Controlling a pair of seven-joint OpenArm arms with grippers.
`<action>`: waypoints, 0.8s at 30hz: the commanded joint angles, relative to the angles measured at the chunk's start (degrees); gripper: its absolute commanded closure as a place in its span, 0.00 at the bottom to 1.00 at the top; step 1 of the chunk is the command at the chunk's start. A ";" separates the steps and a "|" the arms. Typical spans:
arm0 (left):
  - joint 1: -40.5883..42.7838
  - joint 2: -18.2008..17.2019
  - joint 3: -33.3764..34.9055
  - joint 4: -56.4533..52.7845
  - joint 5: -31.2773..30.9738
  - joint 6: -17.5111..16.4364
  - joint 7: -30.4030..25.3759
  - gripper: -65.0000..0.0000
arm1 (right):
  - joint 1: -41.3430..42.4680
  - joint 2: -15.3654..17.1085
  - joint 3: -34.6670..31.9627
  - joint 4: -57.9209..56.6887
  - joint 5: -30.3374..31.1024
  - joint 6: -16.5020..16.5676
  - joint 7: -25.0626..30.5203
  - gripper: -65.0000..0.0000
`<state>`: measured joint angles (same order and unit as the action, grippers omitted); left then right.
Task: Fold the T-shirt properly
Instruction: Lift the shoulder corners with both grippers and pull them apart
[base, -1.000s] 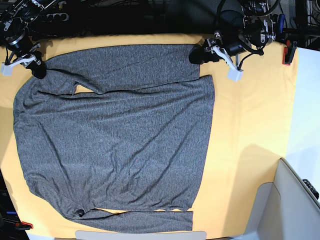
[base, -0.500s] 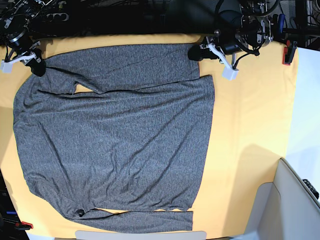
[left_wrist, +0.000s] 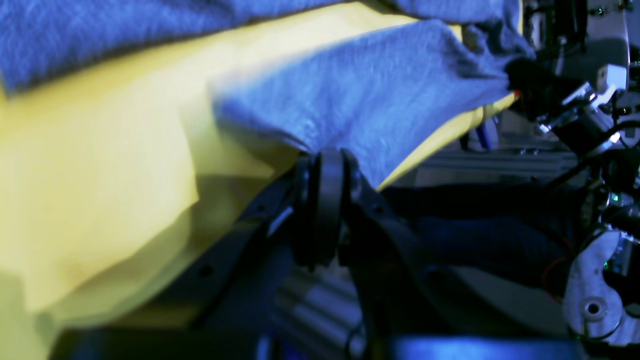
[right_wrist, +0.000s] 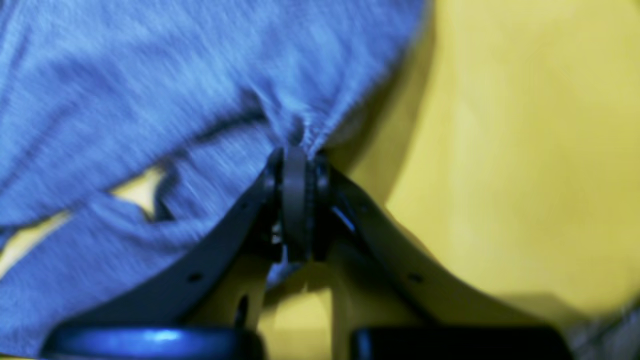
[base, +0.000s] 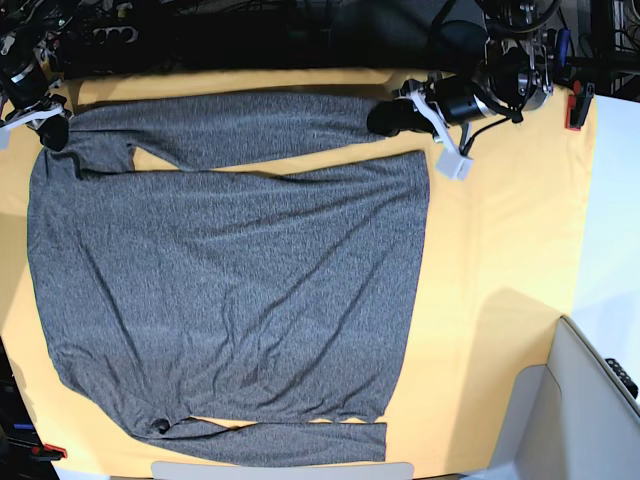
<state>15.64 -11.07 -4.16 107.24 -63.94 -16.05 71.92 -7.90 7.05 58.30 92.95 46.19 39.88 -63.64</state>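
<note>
Left wrist view: the left gripper is clamped on the cuff of the T-shirt, lifting it off the yellow table cloth.

Right wrist view: the right gripper pinches bunched fabric.

Base view: the T-shirt lies flat across the worktop, its far sleeve stretched between both grippers, likely for folding inward.

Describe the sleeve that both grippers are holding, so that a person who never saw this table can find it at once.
Start from the yellow table cloth with the grey T-shirt spread on it. Along the far edge lies the upper sleeve, pinched by the left gripper and the right gripper. A yellow wedge separates it from the body.
</note>
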 joint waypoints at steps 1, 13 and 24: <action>-2.23 -0.49 -0.36 0.93 -1.42 -0.34 0.12 0.99 | 2.06 1.00 -0.59 1.08 1.06 0.12 1.26 1.00; -19.81 -0.31 -0.28 -13.48 -1.42 -0.34 1.44 0.99 | 20.52 -1.99 -8.76 -10.27 -13.01 0.12 1.79 1.00; -24.12 -0.58 -4.50 -18.05 -1.42 -0.34 1.09 0.99 | 23.77 -1.73 -8.59 -17.39 -16.17 0.12 10.23 1.00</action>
<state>-7.42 -10.68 -7.90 88.16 -63.86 -16.21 73.71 14.76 4.45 49.65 74.46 28.67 39.64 -54.76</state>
